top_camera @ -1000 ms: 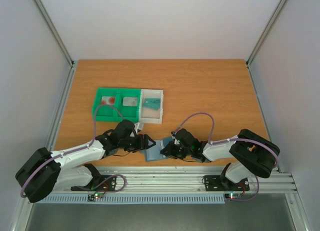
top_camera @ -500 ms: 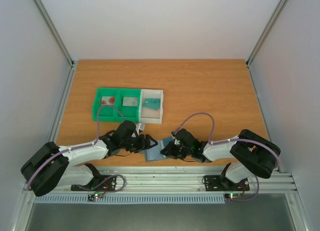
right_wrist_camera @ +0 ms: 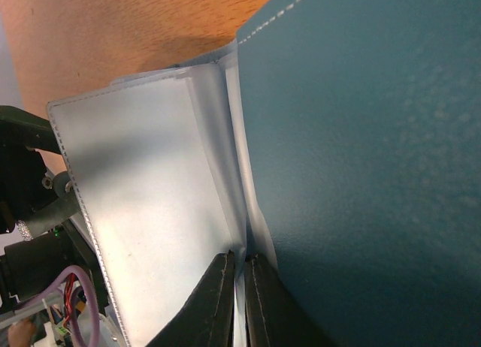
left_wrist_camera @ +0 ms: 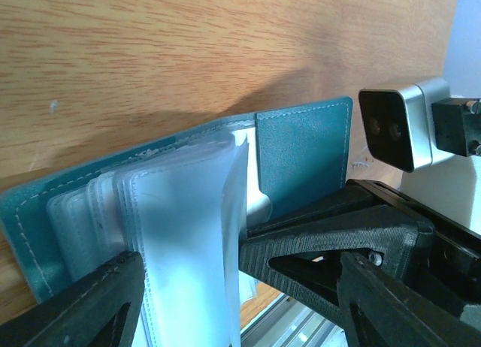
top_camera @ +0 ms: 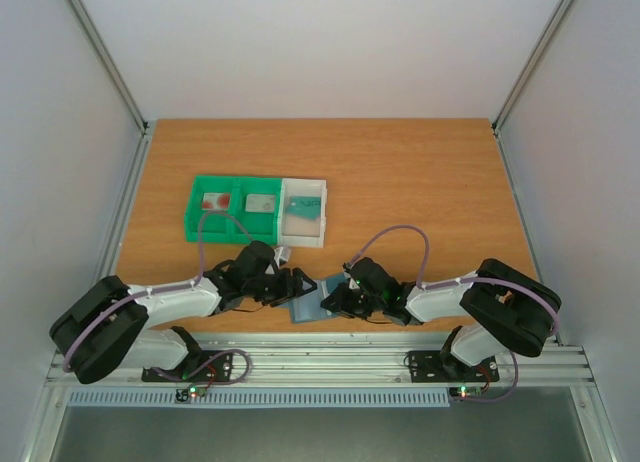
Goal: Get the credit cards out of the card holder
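From above, the holder (top_camera: 303,310) is mostly covered: both wrists crowd over it at the near edge of the table (top_camera: 400,172), and only a blue-grey corner shows between them. In that view the left gripper's fingers can be made out.

The left wrist view cuts the holder off at the bottom. It lies open on the wood, teal cover down, with frosted clear sleeves (left_wrist_camera: 188,219) fanned upward. Whether any sleeve has a card in it cannot be told. The left gripper (left_wrist_camera: 233,309) is spread wide, one black finger at each lower corner, and the sleeves stand between them. Whether either finger touches them is unclear.

In the right wrist view the teal cover fills the right side and runs out of frame. The right gripper (right_wrist_camera: 239,272) has its fingers pressed almost together, pinching a thin pale leaf at the holder's fold, beside one upright sleeve.

Just behind the holder, toward the far left of the table, a green tray (top_camera: 195,222) touches a white tray (top_camera: 300,237). Three cards (top_camera: 215,200) lie in them: a pale one with a red mark, a greyish one in the next green compartment, and a teal one in the white tray
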Motion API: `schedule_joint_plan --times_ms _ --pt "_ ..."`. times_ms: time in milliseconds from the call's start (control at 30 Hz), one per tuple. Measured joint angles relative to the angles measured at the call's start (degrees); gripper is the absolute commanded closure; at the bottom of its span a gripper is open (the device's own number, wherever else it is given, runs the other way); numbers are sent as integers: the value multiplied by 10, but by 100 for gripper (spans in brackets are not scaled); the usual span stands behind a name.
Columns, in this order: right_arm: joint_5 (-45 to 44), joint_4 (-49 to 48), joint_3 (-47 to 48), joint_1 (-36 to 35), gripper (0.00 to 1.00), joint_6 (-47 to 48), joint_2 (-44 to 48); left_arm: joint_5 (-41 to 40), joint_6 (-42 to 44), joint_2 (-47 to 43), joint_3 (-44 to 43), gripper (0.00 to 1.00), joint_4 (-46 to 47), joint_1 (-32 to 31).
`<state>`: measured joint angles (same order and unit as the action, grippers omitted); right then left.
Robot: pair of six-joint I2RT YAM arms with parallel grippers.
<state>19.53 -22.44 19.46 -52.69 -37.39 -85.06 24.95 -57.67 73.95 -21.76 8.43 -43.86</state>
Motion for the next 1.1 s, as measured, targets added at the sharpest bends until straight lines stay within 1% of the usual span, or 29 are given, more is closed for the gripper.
schedule_joint_plan --times_ms 167,533,600,700,867,933,967,1100 --pt "0 -1 0 0 91 -1 0 1 -9 4 0 29 10 -1" --pt "0 1 1 0 88 -1 2 12 -44 30 2 29 73 -15" --pt "-3 17 1 0 87 -1 12 17 -50 35 5 29 90 -17" --pt "-19 68 4 0 85 3 42 24 -57 44 6 29 112 -20" --pt "-55 179 28 0 80 27 94 38 -66 68 6 29 151 -24" --pt "-68 214 37 0 79 36 109 45 -70 83 7 29 169 -24" --pt "-81 251 48 0 79 47 122 47 -72 86 7 29 174 -24" --pt "-98 311 65 0 80 66 132 51 -77 89 9 29 188 -24"
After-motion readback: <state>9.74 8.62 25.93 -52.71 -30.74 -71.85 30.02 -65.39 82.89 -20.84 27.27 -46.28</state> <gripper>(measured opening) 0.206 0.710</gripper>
